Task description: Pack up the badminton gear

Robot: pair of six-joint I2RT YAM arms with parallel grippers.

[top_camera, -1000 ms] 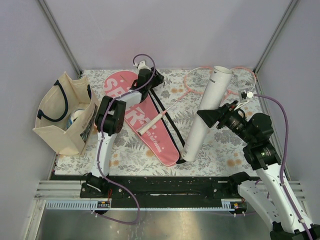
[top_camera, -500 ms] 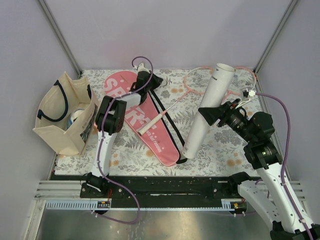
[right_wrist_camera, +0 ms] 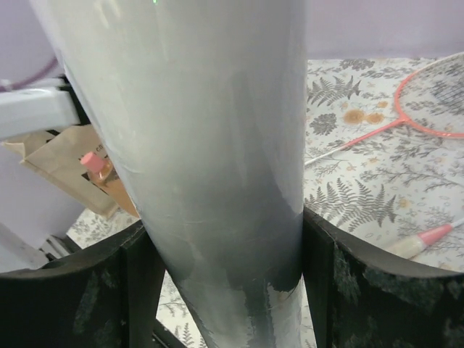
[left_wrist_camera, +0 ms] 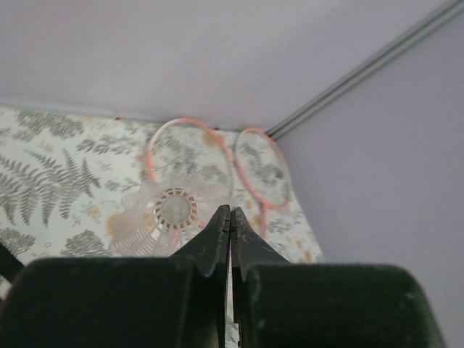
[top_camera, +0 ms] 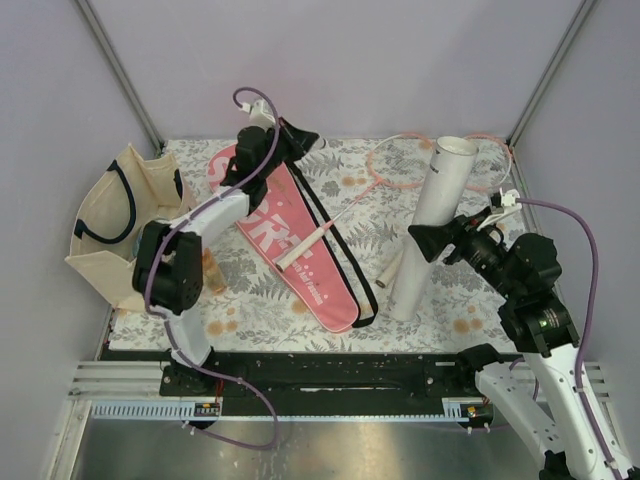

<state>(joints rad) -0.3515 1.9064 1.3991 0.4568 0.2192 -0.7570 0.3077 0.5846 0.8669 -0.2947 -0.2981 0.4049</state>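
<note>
Right gripper (top_camera: pixel 432 243) clamped on white tube (top_camera: pixel 437 215), near-upright by right edge of desk (top_camera: pixel 462 312); left gripper (left_wrist_camera: pixel 230 213) pressed together, raised over far edge; pink cover (top_camera: pixel 325 290) left of centre, racket handle (top_camera: pixel 303 246) lying across it.

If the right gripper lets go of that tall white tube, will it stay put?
Unlikely. The white tube is up clear of the desk, slightly tilted, held mid-height by the right gripper, so it would likely drop. Being round, it may roll. Its smooth, glossy wall could slip in that grip.
</note>
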